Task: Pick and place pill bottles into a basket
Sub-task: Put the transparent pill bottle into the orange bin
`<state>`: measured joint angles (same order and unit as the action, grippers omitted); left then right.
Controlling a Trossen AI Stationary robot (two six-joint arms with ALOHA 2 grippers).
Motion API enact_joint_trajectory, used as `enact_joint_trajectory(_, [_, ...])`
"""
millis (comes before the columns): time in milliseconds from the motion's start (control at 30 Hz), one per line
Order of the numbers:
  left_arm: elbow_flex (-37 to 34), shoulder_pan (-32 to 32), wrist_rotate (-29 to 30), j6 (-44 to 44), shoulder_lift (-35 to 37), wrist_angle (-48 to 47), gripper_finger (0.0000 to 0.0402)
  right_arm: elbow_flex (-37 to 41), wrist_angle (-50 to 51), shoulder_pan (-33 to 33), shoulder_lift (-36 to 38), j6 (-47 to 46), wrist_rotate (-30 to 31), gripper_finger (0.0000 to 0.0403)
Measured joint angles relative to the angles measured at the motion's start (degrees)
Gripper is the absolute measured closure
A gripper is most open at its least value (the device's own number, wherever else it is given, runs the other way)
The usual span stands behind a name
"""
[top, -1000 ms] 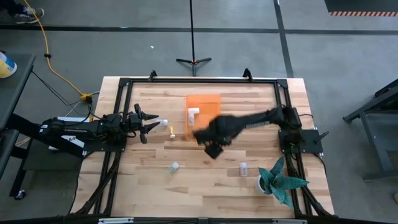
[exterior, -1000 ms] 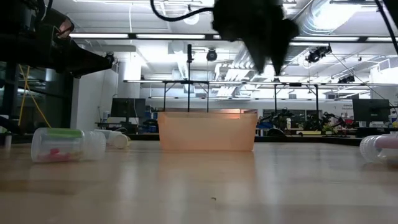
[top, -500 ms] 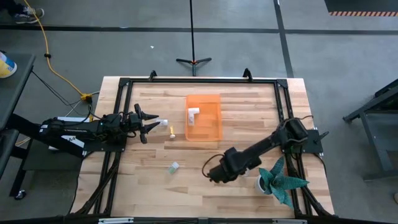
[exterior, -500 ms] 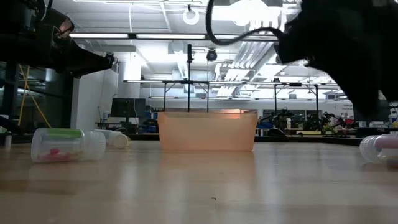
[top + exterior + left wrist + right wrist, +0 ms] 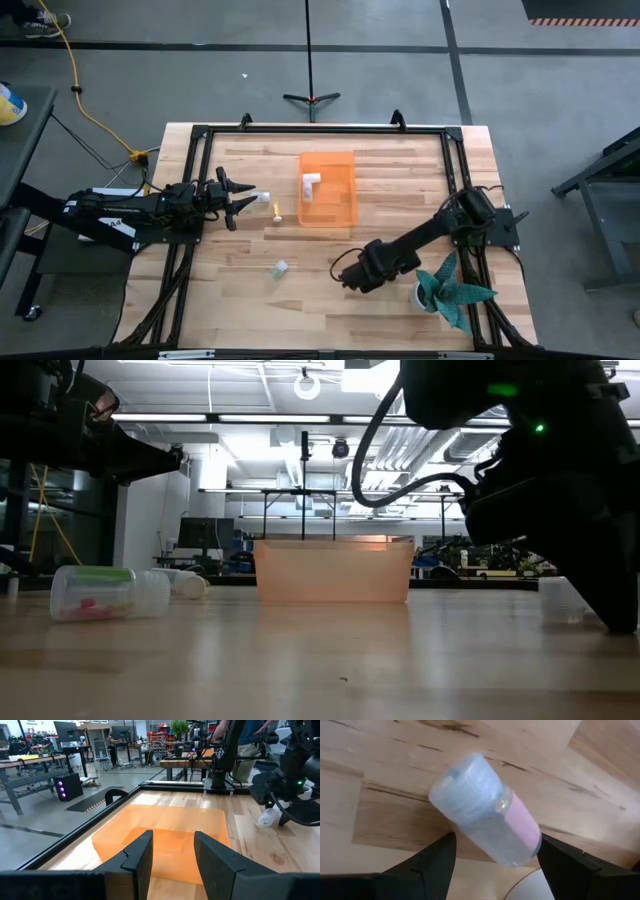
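Note:
A clear pill bottle with a pink label (image 5: 487, 827) lies on its side on the table, and also shows in the low view (image 5: 560, 600). My right gripper (image 5: 497, 838) is down at the table near its front right (image 5: 350, 277). It is open, with one finger on each side of that bottle. My left gripper (image 5: 238, 197) is open and empty at the table's left, facing the orange basket (image 5: 328, 188). The basket holds white bottles (image 5: 310, 183). A white bottle (image 5: 262, 197), an amber one (image 5: 276, 211) and a pale green one (image 5: 279, 268) lie on the table. My right gripper's fingers (image 5: 432, 860) come slanting down from above and stand at the two sides of the lying bottle's body (image 5: 520, 837). I cannot tell whether either finger touches it.
A teal spiky plant in a white pot (image 5: 448, 290) stands just right of my right gripper. A black frame (image 5: 320, 130) runs around the table top. In the low view a green-labelled bottle (image 5: 95, 592) lies at the left.
My right gripper has swung from over the basket toward the table's near right and come down to the table, around the pink-labelled bottle. In the low view that bottle now shows a little farther left than before.

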<state>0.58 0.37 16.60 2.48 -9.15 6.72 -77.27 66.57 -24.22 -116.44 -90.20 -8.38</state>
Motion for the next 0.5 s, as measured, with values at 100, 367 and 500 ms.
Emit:
enact_joint_trajectory(100, [0.0, 0.0, 0.0, 0.0, 0.0, 0.0, 0.0225, -0.1, 0.1, 0.7, 0.0, 3.8, 0.8, 0.0142])
enact_joint_trajectory(367, [0.0, 0.0, 0.0, 0.3, 0.0, 0.0, 0.0225, -0.1, 0.6, 3.1, -0.1, 18.1, 2.6, 0.0142])
enact_joint_trajectory(500, [0.0, 0.0, 0.0, 0.3, 0.0, 0.0, 0.0225, -0.1, 0.5, 3.2, -0.1, 29.0, 4.5, 0.0142])
